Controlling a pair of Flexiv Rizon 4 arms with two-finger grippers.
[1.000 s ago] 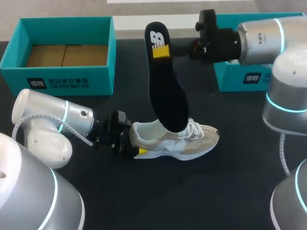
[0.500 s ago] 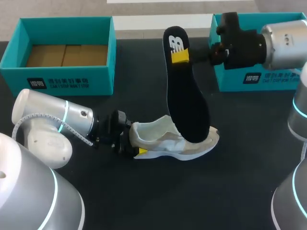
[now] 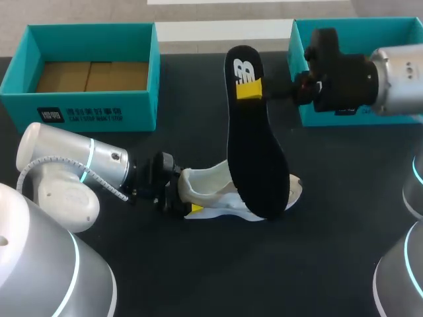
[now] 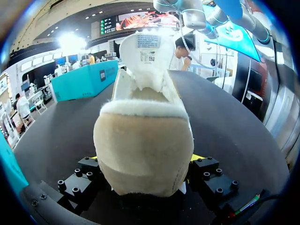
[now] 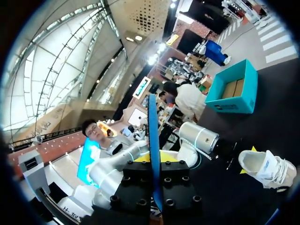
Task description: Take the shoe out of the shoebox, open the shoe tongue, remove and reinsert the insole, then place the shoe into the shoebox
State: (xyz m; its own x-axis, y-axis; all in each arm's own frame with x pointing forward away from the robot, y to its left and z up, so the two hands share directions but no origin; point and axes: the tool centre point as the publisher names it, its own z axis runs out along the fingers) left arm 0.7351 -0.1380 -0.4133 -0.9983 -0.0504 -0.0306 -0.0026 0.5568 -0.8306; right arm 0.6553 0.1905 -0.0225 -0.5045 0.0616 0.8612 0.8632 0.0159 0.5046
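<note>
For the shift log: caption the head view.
Right gripper holds the insole over the shoe; left gripper clamps its heel.

The raised insole obstructs access above the shoe forefoot; open table separates shoe and left shoebox.

A matte black worktop fills the view; at its far left, brown cardboard panels lie flat, side by side, lining the teal box.
</note>
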